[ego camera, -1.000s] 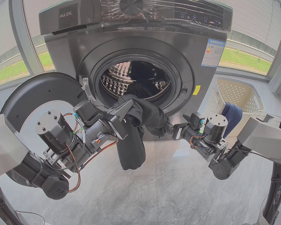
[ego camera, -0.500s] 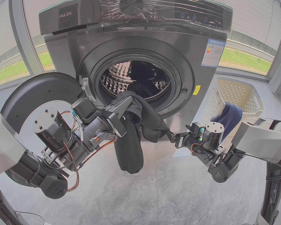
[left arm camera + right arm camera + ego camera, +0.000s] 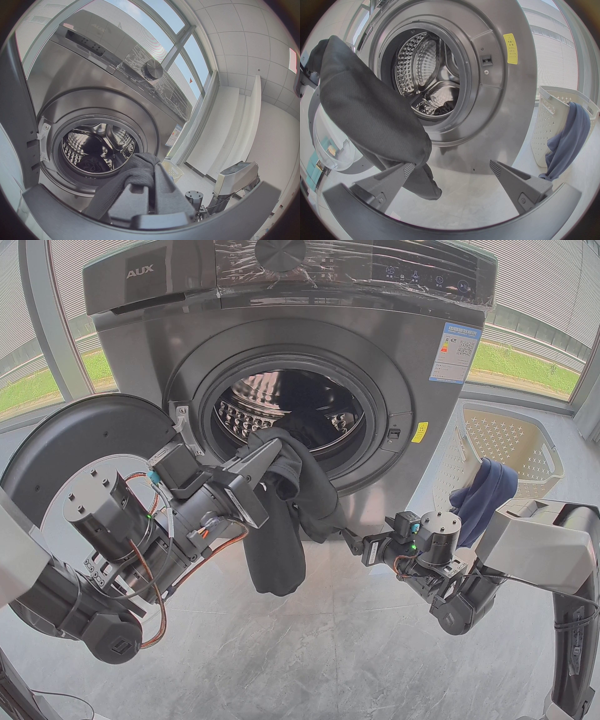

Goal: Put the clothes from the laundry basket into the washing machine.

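Left side: the washing machine (image 3: pixel 375 346) door (image 3: pixel 75 446) stands swung open on its hinge at the left edge of the machine's front.

Left gripper (image 3: pixel 265 455): I see it closed on one black garment (image 3: pixel 278 546), level with the lower left lip of the drum opening. The cloth is bunched over the fingers. One part hangs straight down toward the floor without touching it, and another part trails right across the machine's front below the opening. None of this garment is inside the opening.

Container 1, drum (image 3: pixel 262 393): the opening faces me. I count one dark item of clothing (image 3: pixel 445 109) lying low at the back of the drum.

Right gripper (image 3: pixel 452 167): its fingers are spread wide and hold nothing. It sits low in front of the machine, below and to the right of the opening, pointing at the trailing end of the black garment. In the right wrist view one fingertip (image 3: pixel 409 168) meets the hem of that cloth; I cannot tell whether it truly touches.

Container 2, laundry basket (image 3: pixel 531 440): pale and perforated, it stands on the floor just beside the machine's right front corner. One blue garment (image 3: pixel 484 496) is draped over its near rim, most of it hanging down the outside wall.

Count: two containers, three garments (one black, one dark, one blue), two grippers.
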{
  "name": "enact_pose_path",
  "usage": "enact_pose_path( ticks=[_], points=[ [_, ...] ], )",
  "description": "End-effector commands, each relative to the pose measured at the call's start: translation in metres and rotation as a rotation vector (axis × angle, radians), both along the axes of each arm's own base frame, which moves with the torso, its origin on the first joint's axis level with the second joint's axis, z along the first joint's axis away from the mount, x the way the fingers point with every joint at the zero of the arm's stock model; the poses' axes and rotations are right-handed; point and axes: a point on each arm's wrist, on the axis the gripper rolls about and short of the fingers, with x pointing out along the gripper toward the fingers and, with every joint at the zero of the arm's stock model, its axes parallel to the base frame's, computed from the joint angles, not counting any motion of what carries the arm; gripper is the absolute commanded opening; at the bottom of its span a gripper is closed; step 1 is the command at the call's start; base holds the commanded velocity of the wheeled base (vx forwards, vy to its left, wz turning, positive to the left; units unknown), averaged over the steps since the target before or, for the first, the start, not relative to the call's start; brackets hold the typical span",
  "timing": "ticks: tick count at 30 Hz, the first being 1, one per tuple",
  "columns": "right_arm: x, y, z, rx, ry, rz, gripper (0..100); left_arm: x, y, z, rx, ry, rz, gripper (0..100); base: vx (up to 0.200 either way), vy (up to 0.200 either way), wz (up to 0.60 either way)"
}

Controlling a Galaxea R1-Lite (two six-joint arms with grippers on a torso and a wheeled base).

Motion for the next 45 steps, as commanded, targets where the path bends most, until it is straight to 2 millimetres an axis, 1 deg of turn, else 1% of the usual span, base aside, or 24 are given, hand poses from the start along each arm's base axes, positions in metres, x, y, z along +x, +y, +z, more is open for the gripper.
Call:
enact_pose_path(
  ticks=[1,7,12,14,16,17,18,19,21,22,23,27,31,34,39,45],
  points=[
    [0.005,0.011,0.007,0.019,-0.037,0.014,100,0.0,0.0,-0.002,0.003,0.005,-0.002,0,0.0,0.0,0.0],
    [-0.001,0.021,0.015,0.03,-0.054,0.043,100,0.001,0.0,-0.003,0.006,0.01,0.003,0,0.0,0.0,0.0],
    [-0.006,0.019,0.018,0.03,-0.05,0.046,100,0.002,0.0,-0.004,0.009,0.012,0.003,0,0.0,0.0,0.0],
    [-0.009,0.018,0.03,0.046,-0.075,0.047,100,0.002,0.0,-0.006,0.013,0.019,0.004,0,0.0,0.0,0.0],
    [-0.015,0.018,0.038,0.053,-0.088,0.057,100,0.004,-0.001,-0.009,0.018,0.026,0.006,0,0.0,0.0,0.0],
    [-0.021,0.02,0.043,0.056,-0.092,0.069,100,0.005,-0.001,-0.011,0.02,0.03,0.007,0,0.0,0.0,0.0],
    [-0.021,0.02,0.043,0.056,-0.092,0.069,100,0.005,-0.001,-0.011,0.02,0.03,0.007,0,0.0,0.0,0.0],
    [-0.03,0.021,0.049,0.058,-0.094,0.086,100,0.007,0.0,-0.012,0.022,0.033,0.013,0,0.0,0.0,0.0],
    [-0.044,0.021,0.052,0.051,-0.081,0.104,100,0.008,0.001,-0.012,0.022,0.033,0.018,0,0.0,0.0,0.0],
    [-0.047,0.021,0.052,0.048,-0.077,0.109,100,0.008,0.001,-0.011,0.021,0.032,0.018,0,0.0,0.0,0.0],
    [-0.056,0.018,0.05,0.033,-0.055,0.115,100,0.009,0.001,-0.011,0.02,0.03,0.02,0,0.0,0.0,0.0],
    [-0.074,0.011,0.038,-0.008,0.008,0.135,100,0.009,0.001,-0.011,0.018,0.028,0.022,0,0.0,0.0,0.0],
    [-0.092,0.013,0.033,-0.034,0.043,0.18,100,0.01,0.0,-0.007,0.003,0.022,0.039,0,0.0,0.0,0.0],
    [-0.098,0.02,0.034,-0.027,0.029,0.214,100,0.01,0.0,-0.006,-0.002,0.016,0.041,0,0.0,0.0,0.0],
    [-0.106,0.032,0.044,-0.005,-0.003,0.287,100,0.013,0.0,-0.003,-0.012,0.01,0.061,0,0.0,0.0,0.0],
    [-0.108,0.035,0.043,-0.004,-0.002,0.312,100,0.014,0.0,0.0,-0.022,0.002,0.067,0,0.0,0.0,0.0]
  ],
)
